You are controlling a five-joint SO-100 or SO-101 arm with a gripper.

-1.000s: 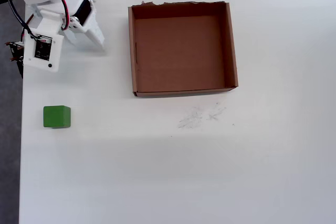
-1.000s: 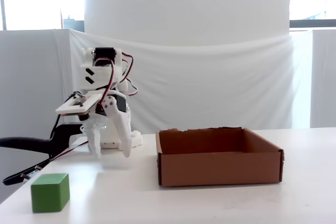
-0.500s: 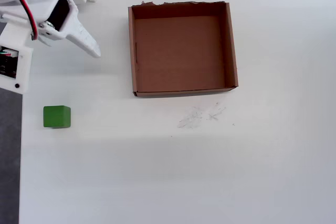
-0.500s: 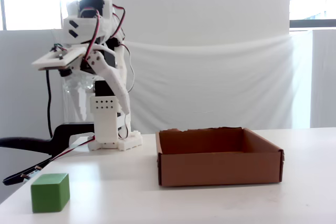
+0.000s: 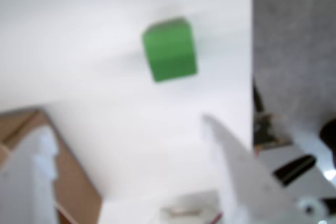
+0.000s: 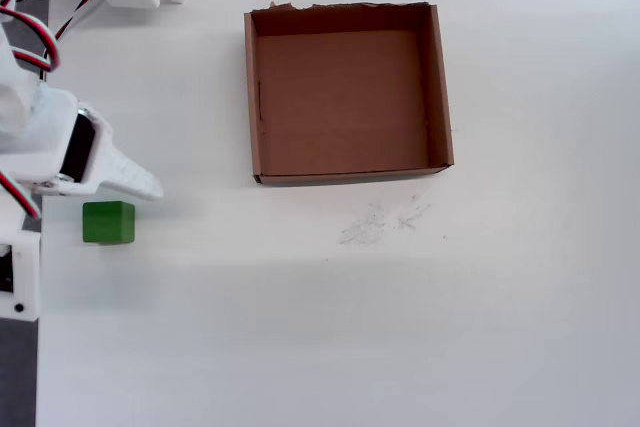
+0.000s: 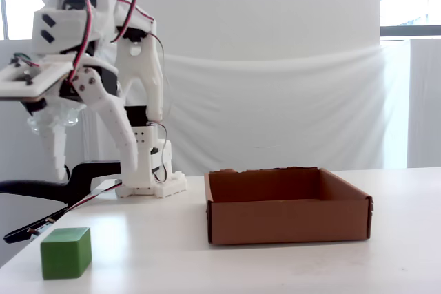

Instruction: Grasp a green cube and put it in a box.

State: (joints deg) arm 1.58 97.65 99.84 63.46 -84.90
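The green cube (image 6: 108, 222) rests near the table's left edge, well left of the box in the overhead view. In the fixed view the cube (image 7: 65, 253) is at the front left. The brown cardboard box (image 6: 349, 177) stands empty, its ragged edge at the far side; the fixed view shows its front wall (image 7: 286, 222). My gripper (image 7: 93, 173) hangs open in the air just behind the cube, touching nothing. One white finger (image 6: 130, 177) points just past the cube's far side. The blurred wrist view shows the gripper (image 5: 126, 124) wide open, the cube (image 5: 169, 50) ahead and a box corner (image 5: 73, 192) at lower left.
The arm's base (image 7: 148, 184) is fixed at the table's back left. A black clamp and cables (image 7: 41, 191) lie off the table's left edge (image 6: 40, 347). Faint pencil scuffs (image 6: 380, 222) mark the table in front of the box. A white curtain hangs behind.
The arm has risen from near its base and swung forward along the left edge until the gripper hangs just behind the cube. Cube and box have not moved.
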